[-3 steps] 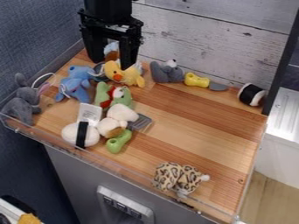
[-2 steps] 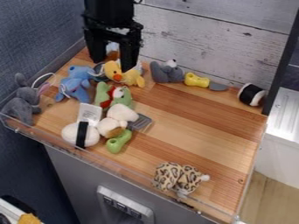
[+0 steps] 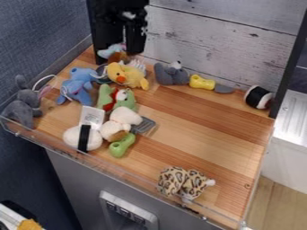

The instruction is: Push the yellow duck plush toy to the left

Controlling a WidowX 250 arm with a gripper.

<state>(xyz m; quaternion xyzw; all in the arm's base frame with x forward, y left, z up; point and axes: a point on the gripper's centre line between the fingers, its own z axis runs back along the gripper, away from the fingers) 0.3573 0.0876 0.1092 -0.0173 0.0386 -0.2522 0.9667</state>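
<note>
The robot arm [image 3: 107, 11] is black; its black gripper [image 3: 119, 57] has two thick, blocky fingers [image 3: 137, 41] and small pale spots.

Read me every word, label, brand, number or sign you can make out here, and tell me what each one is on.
There is no text that I can read.
The white tag by the white toy with the black band has faint marks that look like print, but they are too small and blurred to read.
I can make out no lettering on the other toys.
</note>
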